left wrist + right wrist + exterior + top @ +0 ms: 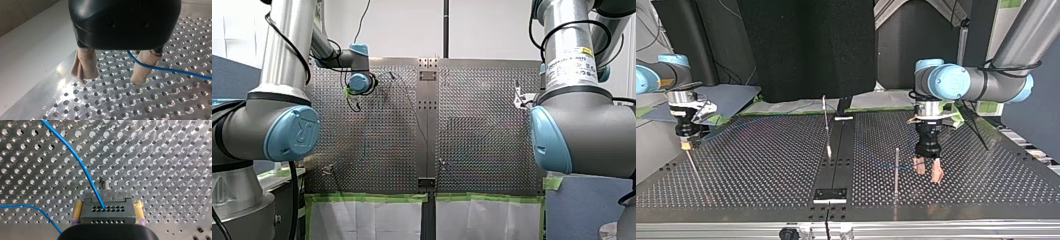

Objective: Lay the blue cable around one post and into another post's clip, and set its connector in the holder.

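Note:
In the right wrist view my right gripper [108,213] is shut on the grey connector [110,199], with a yellow pad on either side. The blue cable [75,157] leaves the connector and runs ahead over the plate; a second stretch curves beside the gripper. A short post top [104,183] stands just ahead of the connector. In the top view my right gripper [686,144] is at the far left. My left gripper [928,172] hangs open near an upright post [896,167]. Its beige fingers [85,63] stand wide apart, and the blue cable [162,69] crosses one of them.
A leaning thin post [826,125] stands at the middle of the perforated table [761,170] in the top view. A dark holder block [830,195] sits at the near edge. Green tape [362,197] lines the table's edge in the front view.

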Robot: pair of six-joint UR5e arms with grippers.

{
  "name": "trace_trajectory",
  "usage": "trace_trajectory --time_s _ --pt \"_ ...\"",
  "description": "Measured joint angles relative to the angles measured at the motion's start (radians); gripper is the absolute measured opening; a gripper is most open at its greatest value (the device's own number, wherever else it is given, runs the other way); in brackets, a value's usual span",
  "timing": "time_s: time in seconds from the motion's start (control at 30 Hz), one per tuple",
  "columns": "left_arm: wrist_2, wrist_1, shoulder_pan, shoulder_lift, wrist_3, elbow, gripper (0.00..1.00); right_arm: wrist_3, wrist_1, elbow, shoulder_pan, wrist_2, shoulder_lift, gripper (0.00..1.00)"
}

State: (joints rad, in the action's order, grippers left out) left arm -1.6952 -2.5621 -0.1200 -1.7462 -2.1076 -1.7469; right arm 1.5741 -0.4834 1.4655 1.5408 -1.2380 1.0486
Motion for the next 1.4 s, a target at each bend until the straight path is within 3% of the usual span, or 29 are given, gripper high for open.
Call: trace_trajectory --time_s 0.07,0.1,0.13,0.17,0.2,0.27,0.3,0.37,0.43,1.4 --pt "0.000 0.000 0.000 0.000 0.000 0.000 0.95 0.000 0.000 0.000 0.000 -0.001 0.000 0.16" --pt "0.000 0.000 0.000 0.000 0.001 0.000 0.95 -0.001 0.000 0.000 0.000 -0.001 0.000 0.16" --pt "0.000 0.000 0.000 0.000 0.001 0.000 0.95 -0.002 0.000 0.000 0.000 -0.001 0.000 0.38" --pt "0.000 0.000 0.000 0.000 0.001 0.000 0.95 -0.002 0.000 0.000 0.000 -0.001 0.000 0.49" --pt "0.000 0.000 0.000 0.000 0.001 0.000 0.95 -0.003 0.000 0.000 0.000 -0.002 0.000 0.49" --pt "0.000 -0.001 0.000 0.000 0.002 0.000 0.95 -0.004 0.002 0.000 0.000 -0.002 0.000 0.75" --pt "0.000 -0.001 0.000 0.000 0.002 0.000 0.95 -0.004 0.003 0.000 0.000 -0.002 0.000 0.75" --pt "-0.001 -0.001 0.000 0.000 0.003 0.000 0.95 -0.004 0.003 -0.001 0.000 -0.002 0.000 0.95" --pt "-0.001 -0.001 0.000 0.000 0.003 0.000 0.95 -0.005 0.005 -0.001 0.000 -0.002 0.000 1.00" --pt "-0.001 -0.001 0.000 0.000 0.007 -0.001 0.95 -0.001 0.008 -0.003 0.001 -0.001 0.002 1.00"
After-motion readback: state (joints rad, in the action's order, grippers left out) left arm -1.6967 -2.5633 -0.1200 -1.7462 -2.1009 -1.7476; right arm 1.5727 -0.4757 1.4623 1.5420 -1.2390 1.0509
